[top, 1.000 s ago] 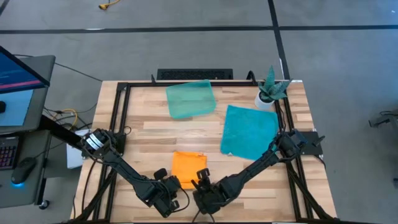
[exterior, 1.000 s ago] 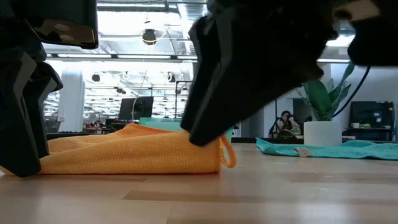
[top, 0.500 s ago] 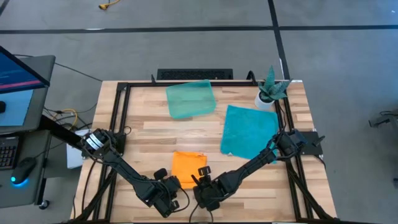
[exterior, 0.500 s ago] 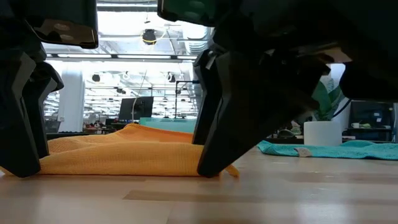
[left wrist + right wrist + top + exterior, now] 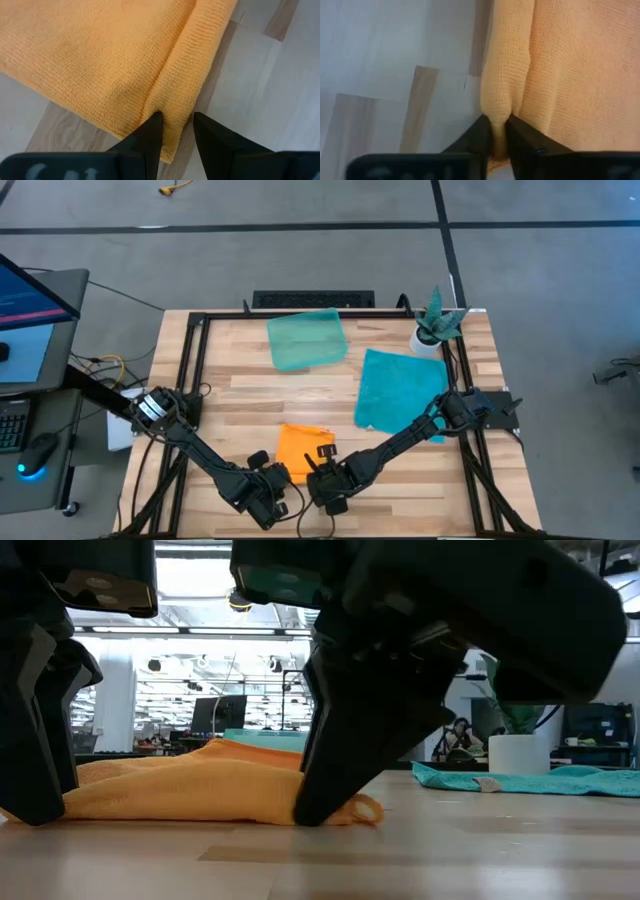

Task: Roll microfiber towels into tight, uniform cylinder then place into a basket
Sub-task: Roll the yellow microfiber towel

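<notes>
High view: basket (image 5: 307,340) sits apart from orange towel (image 5: 300,448), holding nothing

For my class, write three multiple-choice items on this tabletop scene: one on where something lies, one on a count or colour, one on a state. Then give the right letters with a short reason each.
1. Where is the basket?
A. at the table's far edge, left of the potted plant
B. under the orange towel
C. on the floor

2. How many towels are on the table?
A. one
B. two
C. four

3. What is the right gripper doing?
A. hanging open above the teal towel
B. pinching an edge fold of the orange towel
C. holding the basket

Answers: 1 A, the high view shows it at the far side, left of the plant. 2 B, one orange and one teal towel. 3 B, the right wrist view shows its fingers closed on an orange fold; the left gripper is part open at the same towel's other corner.
</notes>
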